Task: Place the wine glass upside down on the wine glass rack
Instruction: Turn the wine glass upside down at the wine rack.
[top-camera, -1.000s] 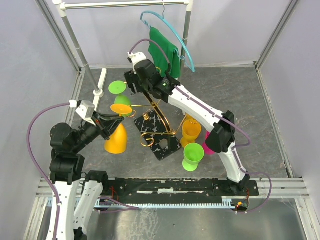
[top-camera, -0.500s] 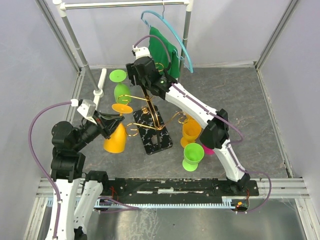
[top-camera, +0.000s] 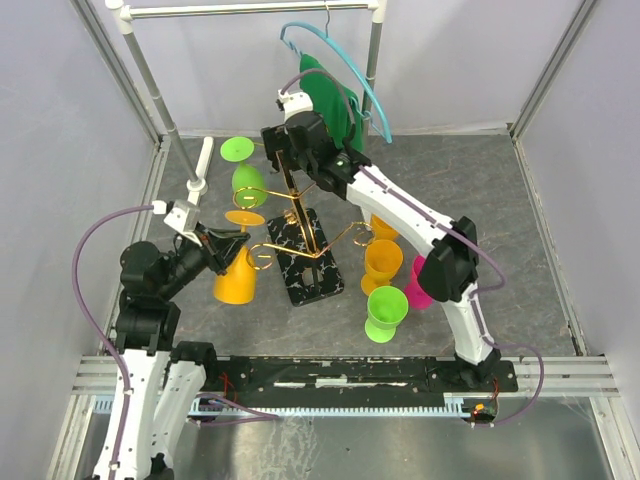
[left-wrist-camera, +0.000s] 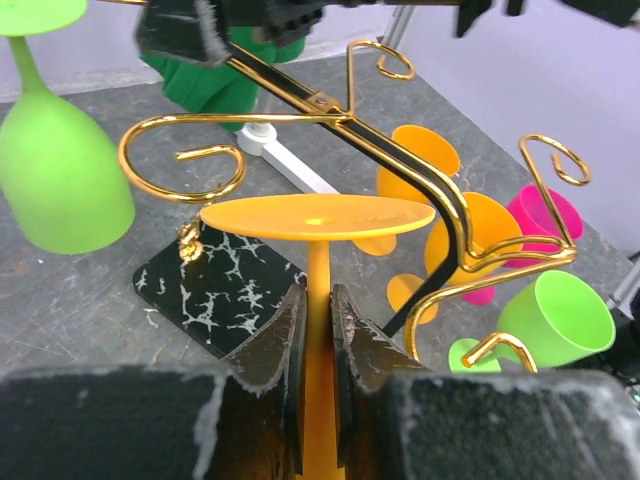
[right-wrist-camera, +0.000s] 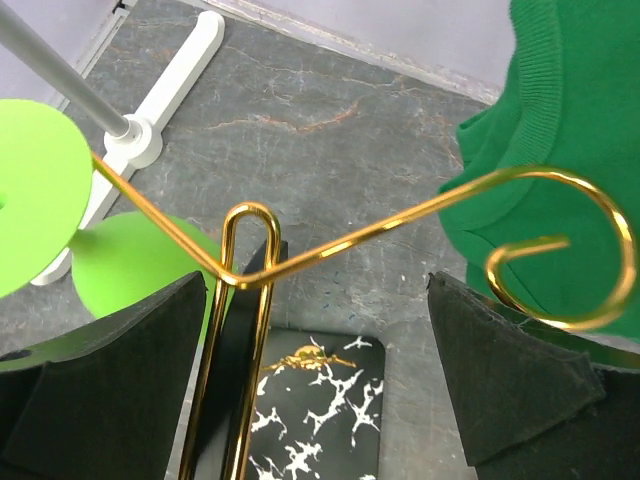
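Wine glass (left-wrist-camera: 318, 217) (the orange one) is upside down just left of the rack (top-camera: 305, 235), its stem clenched in my left pincer (left-wrist-camera: 318, 300). Its foot is close under a scroll arm, and I cannot tell if they touch. My right pincer (right-wrist-camera: 318, 285) hangs released over the rack's top loop, fingers (right-wrist-camera: 110, 380) either side. A green glass (top-camera: 247, 183) hangs inverted from the rack's left arm.

Even bright light (wrist foregrnd blurry)
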